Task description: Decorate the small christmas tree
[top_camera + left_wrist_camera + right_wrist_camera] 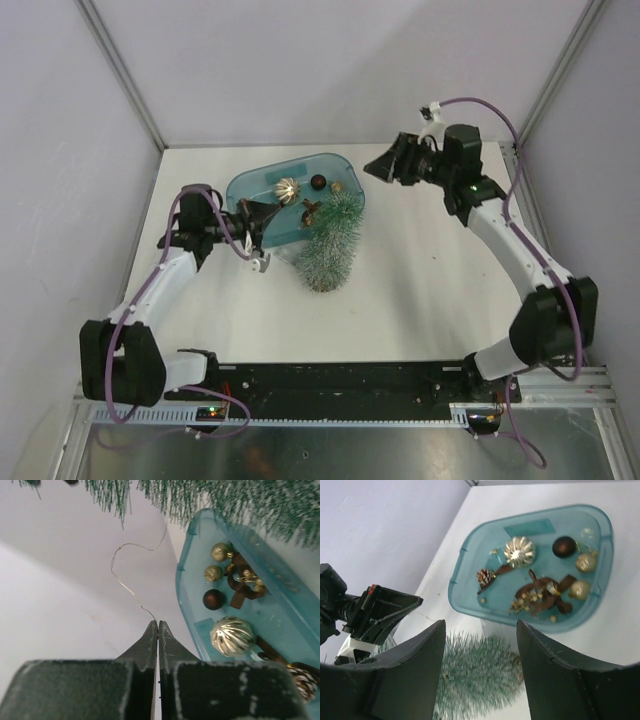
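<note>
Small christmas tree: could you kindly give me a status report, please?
Left gripper shut on thin wire. Right gripper open, raised beside blue tub. Small christmas tree lying against tub. Nothing blocking.

Closed in on three sides by plain, pale lilac-grey panels: a back wall point(340, 60), a left wall point(60, 180) and a right wall point(600, 200). Joined at the far corners by a slim aluminium left post point(118, 70) and right post point(560, 75), both leaning outward in the overhead view. Floored with a matte white table point(420, 300), lit evenly from above, with soft, faint shadows only. Edged along the near side by a black rail point(340, 378), then a white slotted duct point(330, 412), then a brushed metal sheet point(350, 450).
</note>
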